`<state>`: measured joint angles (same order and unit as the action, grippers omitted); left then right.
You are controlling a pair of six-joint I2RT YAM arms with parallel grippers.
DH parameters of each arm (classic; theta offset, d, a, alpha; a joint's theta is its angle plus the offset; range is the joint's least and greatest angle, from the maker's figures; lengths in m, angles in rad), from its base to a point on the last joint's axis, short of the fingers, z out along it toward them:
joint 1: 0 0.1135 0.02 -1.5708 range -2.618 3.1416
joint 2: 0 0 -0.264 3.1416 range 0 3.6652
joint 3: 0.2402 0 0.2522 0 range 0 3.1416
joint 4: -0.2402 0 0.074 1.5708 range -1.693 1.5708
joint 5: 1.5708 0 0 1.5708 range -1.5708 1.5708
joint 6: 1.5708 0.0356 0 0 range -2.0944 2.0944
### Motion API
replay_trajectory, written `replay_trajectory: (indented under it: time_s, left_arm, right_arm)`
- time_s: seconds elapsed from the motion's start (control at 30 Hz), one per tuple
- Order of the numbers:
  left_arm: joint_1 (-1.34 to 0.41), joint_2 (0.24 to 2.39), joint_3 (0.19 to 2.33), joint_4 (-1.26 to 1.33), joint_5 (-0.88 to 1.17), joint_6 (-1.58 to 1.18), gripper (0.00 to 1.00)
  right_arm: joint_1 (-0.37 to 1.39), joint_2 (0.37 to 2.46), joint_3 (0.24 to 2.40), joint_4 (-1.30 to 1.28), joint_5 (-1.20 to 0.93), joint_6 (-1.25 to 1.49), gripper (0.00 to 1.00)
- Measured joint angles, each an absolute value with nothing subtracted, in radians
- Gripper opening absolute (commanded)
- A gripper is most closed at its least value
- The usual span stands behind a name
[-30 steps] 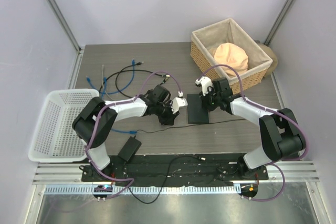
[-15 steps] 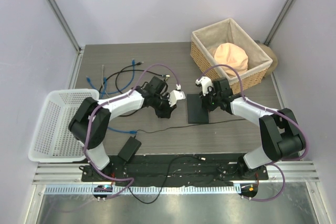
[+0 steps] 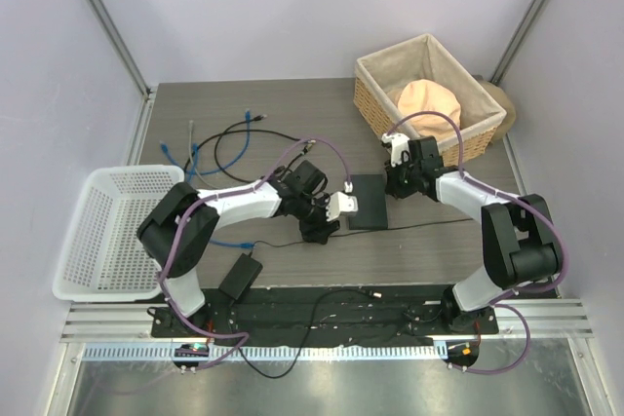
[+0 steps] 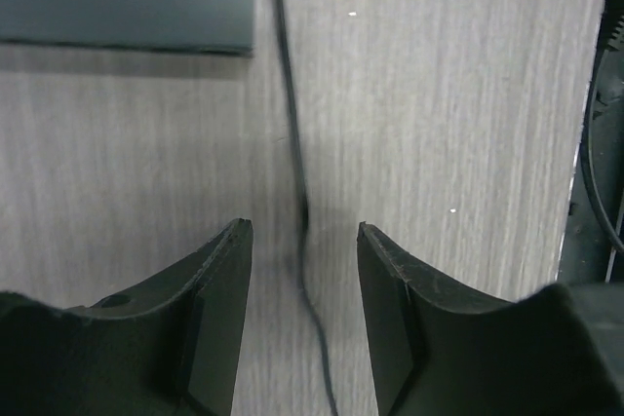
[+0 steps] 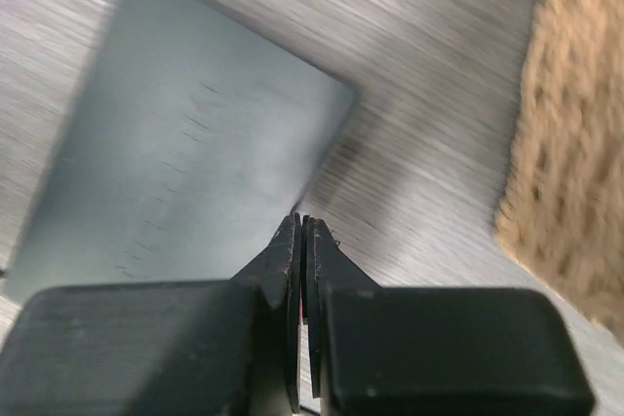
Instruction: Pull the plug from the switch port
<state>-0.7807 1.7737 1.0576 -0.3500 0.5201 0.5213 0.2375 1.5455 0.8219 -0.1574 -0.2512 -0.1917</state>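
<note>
Left wrist view, left tool (image 4: 300, 233): released, 2 fingers spread, with a thin black cable (image 4: 292, 133) on the tabletop (image 4: 439, 143) running between them.
Right wrist view, right tool (image 5: 300, 223): clenched, 2 fingers pressed together, nothing seen between them.
Place of the switch (image 3: 368, 204): flat on the tabletop, just right of the left tool; the right tool's tip is at its far right corner.
Plug: cannot tell.
Far right: wicker basket (image 3: 369, 102), beyond the right tool.
</note>
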Motion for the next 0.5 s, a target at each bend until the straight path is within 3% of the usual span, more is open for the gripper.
replay_trajectory:
  time_s: [0.1,0.23,0.4,0.5]
  left_arm:
    - [-0.811,1.775,1.044,-0.337,0.51,0.532,0.39]
    - [-0.85,1.778,1.018,-0.277,0.435,0.554,0.03]
    - [-0.865,1.749,0.984,-0.249,0.4,0.59,0.0]
    - [-0.848,1.727,1.003,-0.359,0.395,0.63,0.0]
  right_arm:
    - [0.224,1.555,0.822,-0.2,-0.237,-0.173,0.01]
    - [0.224,1.558,0.817,-0.234,-0.236,-0.161,0.01]
    - [0.215,1.548,0.797,-0.248,-0.236,-0.154,0.01]
    - [0.195,1.531,0.779,-0.26,-0.234,-0.154,0.01]
